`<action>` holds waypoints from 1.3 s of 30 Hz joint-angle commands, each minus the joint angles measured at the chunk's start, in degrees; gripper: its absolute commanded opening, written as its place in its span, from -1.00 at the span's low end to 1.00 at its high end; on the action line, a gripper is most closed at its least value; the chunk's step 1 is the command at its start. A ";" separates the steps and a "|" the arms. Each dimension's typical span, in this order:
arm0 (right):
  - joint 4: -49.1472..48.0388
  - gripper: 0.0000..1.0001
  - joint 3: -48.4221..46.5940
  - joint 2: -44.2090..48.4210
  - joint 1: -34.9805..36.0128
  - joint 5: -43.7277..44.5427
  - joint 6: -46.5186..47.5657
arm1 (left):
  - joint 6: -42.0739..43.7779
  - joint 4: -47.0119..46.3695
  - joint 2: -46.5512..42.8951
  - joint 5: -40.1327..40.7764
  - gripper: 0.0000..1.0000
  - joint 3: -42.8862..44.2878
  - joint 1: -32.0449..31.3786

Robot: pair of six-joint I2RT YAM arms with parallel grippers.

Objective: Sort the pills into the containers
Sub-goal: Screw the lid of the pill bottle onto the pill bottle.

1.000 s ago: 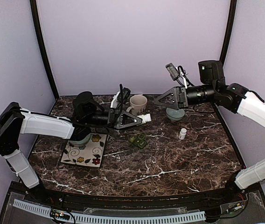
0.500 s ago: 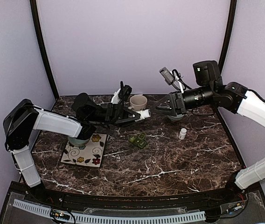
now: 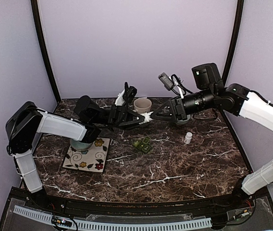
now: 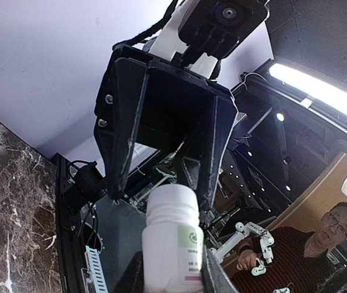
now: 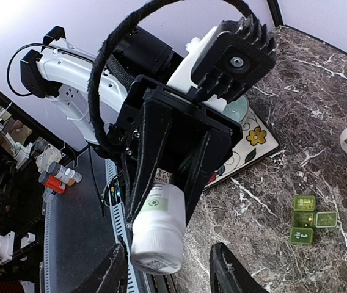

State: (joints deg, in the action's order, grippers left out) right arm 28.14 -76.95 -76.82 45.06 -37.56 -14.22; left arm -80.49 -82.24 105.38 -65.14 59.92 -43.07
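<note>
My left gripper (image 3: 143, 118) is shut on a white pill bottle (image 3: 149, 117) and holds it level above the table, cap end toward the right arm. It shows in the left wrist view (image 4: 172, 238) and the right wrist view (image 5: 158, 229). My right gripper (image 3: 157, 116) is open, facing the bottle's cap, with its fingertips (image 5: 109, 274) on either side of the cap and not touching it. The dark green pill box (image 3: 142, 144) lies on the table below them, one lid open; it also shows in the right wrist view (image 5: 311, 220).
A beige mug (image 3: 142, 105) stands behind the bottle. A teal bowl (image 3: 179, 119) sits behind my right gripper. A small white bottle (image 3: 188, 138) stands at the right. A floral mat (image 3: 89, 156) with a bowl (image 3: 81, 143) lies at the left.
My right gripper has moved left and down to the bottle's cap. My left gripper has raised the bottle slightly.
</note>
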 commanded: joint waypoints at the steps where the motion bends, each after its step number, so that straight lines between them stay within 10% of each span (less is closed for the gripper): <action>1: -0.13 -0.13 -2.29 -0.91 0.75 0.04 1.12 | -0.98 -3.30 0.14 -1.33 -1.00 1.47 0.51; 13: 1.92 -0.78 -4.24 -3.33 1.67 -0.11 2.09 | -2.22 -5.01 1.29 -1.70 -1.00 2.04 0.95; 28: 2.08 -0.90 -6.36 -6.51 1.79 -1.10 -2.33 | 0.47 -2.86 1.66 -2.81 -1.00 4.13 1.05; 39: -5.22 -0.99 -4.79 -9.12 -0.57 -3.54 -19.76 | 30.97 27.40 -8.52 4.96 -1.00 4.55 0.83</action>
State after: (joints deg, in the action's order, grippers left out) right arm 30.87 -82.67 -83.59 44.21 -38.52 -25.06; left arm -64.90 -68.49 103.79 -67.90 61.80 -40.45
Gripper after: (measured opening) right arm 0.207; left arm 0.240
